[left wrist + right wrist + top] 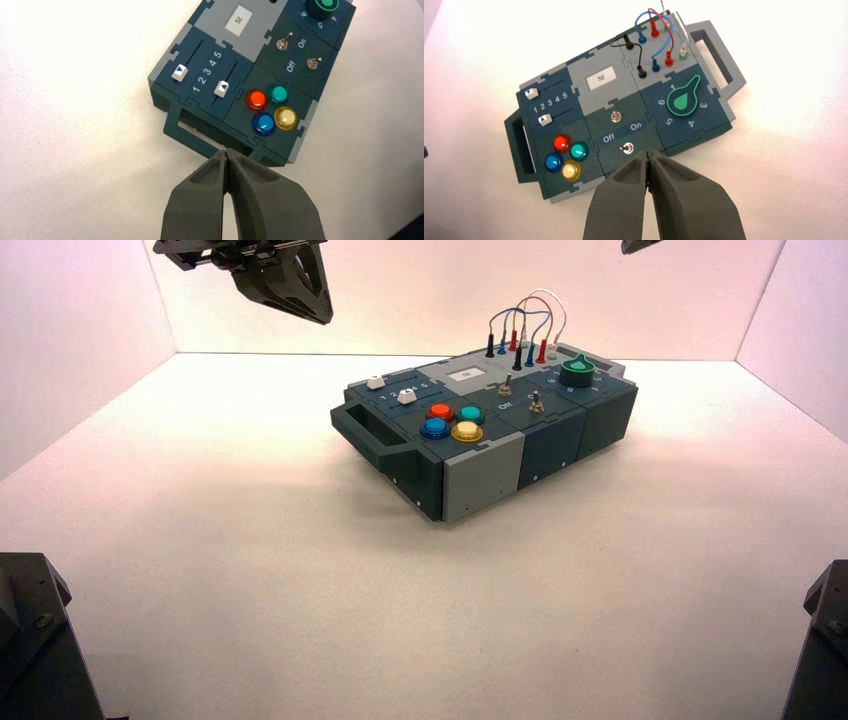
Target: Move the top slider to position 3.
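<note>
The dark box [560,435] stands turned on the white table. The top slider [179,72] is the white cap farther from the round buttons, also seen as a small cap [531,93] [375,382]. It sits near the 1 end of the printed scale. Position 3 [207,71] is the middle numeral of that scale, between the two tracks. My left gripper [226,152] hangs high beyond the box's handle end, shut and empty. My right gripper [647,152] is shut and empty too, held high over the toggle switches' side.
A second white slider cap [221,89] lies beside the red, teal, blue and yellow buttons [270,107]. Two metal toggle switches [283,42], a green knob [683,100] and plugged wires [520,325] fill the rest of the box. White walls enclose the table.
</note>
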### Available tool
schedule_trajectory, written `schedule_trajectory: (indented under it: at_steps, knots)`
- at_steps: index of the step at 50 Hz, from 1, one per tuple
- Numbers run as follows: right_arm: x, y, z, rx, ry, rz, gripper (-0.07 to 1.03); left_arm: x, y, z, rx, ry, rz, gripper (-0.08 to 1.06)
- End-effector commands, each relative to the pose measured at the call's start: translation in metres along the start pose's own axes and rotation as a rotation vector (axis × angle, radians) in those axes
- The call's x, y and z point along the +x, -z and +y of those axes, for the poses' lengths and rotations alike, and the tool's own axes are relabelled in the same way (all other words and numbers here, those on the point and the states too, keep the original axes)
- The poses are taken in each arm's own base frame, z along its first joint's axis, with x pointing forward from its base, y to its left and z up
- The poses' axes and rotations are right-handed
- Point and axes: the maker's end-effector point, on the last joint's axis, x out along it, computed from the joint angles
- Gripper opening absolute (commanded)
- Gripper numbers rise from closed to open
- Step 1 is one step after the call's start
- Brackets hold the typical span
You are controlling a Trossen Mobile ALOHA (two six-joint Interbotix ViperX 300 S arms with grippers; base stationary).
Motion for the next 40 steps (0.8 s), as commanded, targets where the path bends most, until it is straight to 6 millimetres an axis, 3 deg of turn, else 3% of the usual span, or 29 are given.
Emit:
schedule_trajectory:
  at_steps: [1, 23, 40]
  knots:
    - [-0.003, -0.003, 0.003, -0.006, -0.006, -0.019, -0.02, -0.005, -0.016, -0.003, 0.001, 0.005, -0.045, -0.03]
    - [-0.007, -0.006, 0.004, -0.007, -0.008, -0.032, -0.02, -0.002, -0.016, -0.002, -0.003, 0.003, -0.041, -0.03]
    - [-0.014, -0.01, 0.006, -0.013, -0.013, -0.051, -0.02, 0.018, -0.022, 0.008, -0.017, -0.025, -0.022, -0.03]
